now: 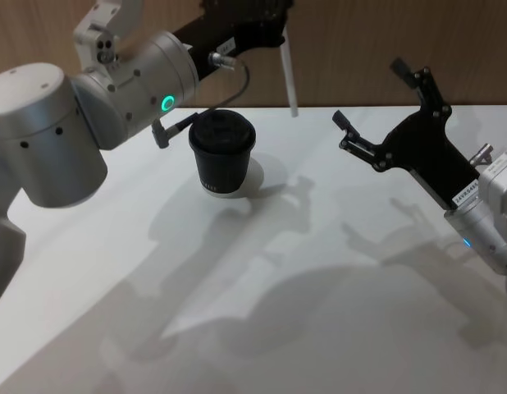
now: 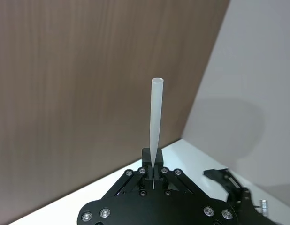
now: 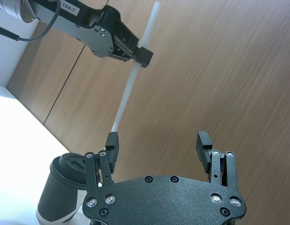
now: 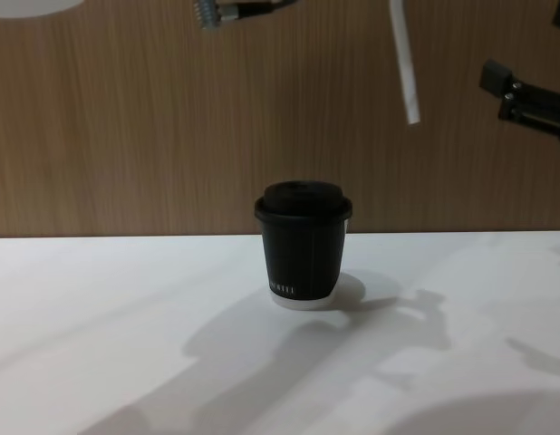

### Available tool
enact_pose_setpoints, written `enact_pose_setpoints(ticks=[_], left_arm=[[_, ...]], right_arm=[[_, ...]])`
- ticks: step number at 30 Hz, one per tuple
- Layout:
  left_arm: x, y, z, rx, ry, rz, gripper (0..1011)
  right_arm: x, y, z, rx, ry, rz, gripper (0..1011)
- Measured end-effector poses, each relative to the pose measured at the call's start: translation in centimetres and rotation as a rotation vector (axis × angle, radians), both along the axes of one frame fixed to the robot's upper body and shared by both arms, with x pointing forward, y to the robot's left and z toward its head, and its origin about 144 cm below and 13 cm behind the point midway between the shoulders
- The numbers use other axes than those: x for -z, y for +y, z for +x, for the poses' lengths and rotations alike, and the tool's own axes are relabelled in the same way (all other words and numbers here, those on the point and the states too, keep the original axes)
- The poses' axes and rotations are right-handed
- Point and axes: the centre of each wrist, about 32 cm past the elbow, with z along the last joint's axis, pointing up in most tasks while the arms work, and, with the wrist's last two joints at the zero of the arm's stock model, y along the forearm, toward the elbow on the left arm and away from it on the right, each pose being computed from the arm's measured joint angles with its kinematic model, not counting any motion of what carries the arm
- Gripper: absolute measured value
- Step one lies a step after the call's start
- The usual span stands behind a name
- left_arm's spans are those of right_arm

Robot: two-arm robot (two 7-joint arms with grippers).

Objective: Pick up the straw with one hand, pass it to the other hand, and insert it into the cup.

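The black lidded cup (image 1: pixel 222 152) (image 4: pixel 303 245) stands upright on the white table (image 1: pixel 278 295). My left gripper (image 1: pixel 274 25) (image 2: pixel 153 165), on the silver arm with the green ring, is high above the table's far edge and shut on the white straw (image 1: pixel 290 78) (image 2: pixel 156 119). The straw (image 4: pixel 404 63) hangs nearly upright in the air, its lower end above and to the right of the cup. My right gripper (image 1: pixel 370 92) (image 3: pixel 157 143) is raised to the right of the straw, open and holding nothing. In the right wrist view the straw (image 3: pixel 133 77) and the cup (image 3: pixel 65 187) lie beyond its fingers.
A brown wooden wall (image 4: pixel 126 118) runs behind the table's far edge. The table around the cup is bare white surface crossed by the arms' shadows.
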Motion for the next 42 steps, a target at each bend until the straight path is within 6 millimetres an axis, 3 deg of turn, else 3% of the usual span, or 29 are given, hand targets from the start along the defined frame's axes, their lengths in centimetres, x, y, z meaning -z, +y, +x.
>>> enact_pose_setpoints(ticks=[16, 42], left_arm=[[0.2, -0.2, -1.8, -0.171, -0.066, 0.092, 14], [-0.2, -0.6, -0.9, -0.353, -0.086, 0.110, 14]], right_arm=[[0.0, 0.0, 0.0, 0.000, 0.000, 0.000, 1001], [0.0, 0.0, 0.0, 0.000, 0.000, 0.000, 1001]])
